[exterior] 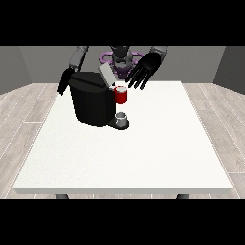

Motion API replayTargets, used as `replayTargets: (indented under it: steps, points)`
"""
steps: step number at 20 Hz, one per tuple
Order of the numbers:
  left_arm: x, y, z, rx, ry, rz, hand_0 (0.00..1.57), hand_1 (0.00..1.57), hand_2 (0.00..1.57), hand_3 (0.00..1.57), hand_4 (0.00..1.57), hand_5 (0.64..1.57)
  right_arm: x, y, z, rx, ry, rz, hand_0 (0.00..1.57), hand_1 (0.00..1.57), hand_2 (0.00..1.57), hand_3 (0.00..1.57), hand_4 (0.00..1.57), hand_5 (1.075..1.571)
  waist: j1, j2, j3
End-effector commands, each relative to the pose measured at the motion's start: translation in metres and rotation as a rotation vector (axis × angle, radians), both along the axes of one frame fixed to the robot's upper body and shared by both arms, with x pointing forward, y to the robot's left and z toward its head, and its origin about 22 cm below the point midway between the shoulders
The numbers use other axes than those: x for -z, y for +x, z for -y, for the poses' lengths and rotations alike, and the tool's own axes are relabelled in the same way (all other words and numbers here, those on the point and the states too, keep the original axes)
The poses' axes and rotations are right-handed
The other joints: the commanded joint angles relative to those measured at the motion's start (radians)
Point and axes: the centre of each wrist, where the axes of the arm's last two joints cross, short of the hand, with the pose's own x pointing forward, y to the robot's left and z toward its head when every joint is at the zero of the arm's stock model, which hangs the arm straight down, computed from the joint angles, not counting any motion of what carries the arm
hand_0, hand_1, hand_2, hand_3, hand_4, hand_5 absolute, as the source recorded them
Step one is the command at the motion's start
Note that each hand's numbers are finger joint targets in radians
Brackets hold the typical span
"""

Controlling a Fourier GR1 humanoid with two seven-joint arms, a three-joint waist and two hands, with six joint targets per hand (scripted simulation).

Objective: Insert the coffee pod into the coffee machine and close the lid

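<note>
The coffee machine stands on the white surface, toward the far edge nearest the robot, and serves as the landmark here. Its red pod holder juts from the machine's side facing the view's right, and a pale disc at the holder's top looks like the coffee pod already seated there, though it is too small to be sure. The grey lid tilts up and back above the holder, plainly open. A small grey cup sits just below the holder on the machine's base.

The hand at the view's right hovers above and slightly behind the holder, beside the raised lid, its fingers spread wide and pointing downward, holding nothing. The hand at the view's left hangs behind the machine's far corner; I cannot tell how it is set, as the machine body hides much of it.

By my reading, the insertion step is finished or nearly so, and the closing step is in hand. The next move calls for the spread hand to shift over the lid's upper edge and press it forward and down onto the holder, without knocking the pod askew or nudging the machine across the surface.
</note>
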Motion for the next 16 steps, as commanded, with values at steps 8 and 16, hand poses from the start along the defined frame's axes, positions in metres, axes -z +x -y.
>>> replayTargets:
  steps: [8, 16]
  points:
    - [0.153, -0.026, 0.032, 0.072, -0.692, -0.278, 0.0, 0.0, 0.0, 0.0, 0.42, 1.571, 0.053, -0.041, 0.037, 0.127, 0.035, -0.148, 0.0, 0.0, 0.0, 0.0, 0.0, 1.571, 0.18, -0.26, -0.0033]
    - [0.285, -0.1, 0.018, -0.066, -1.034, -0.548, 0.0, 0.0, 0.0, 0.0, 0.42, 1.571, 0.066, -0.068, 0.034, 0.05, 0.115, -0.155, 0.0, 0.0, 0.0, 0.0, 0.0, 1.571, 0.287, -0.497, -0.0013]
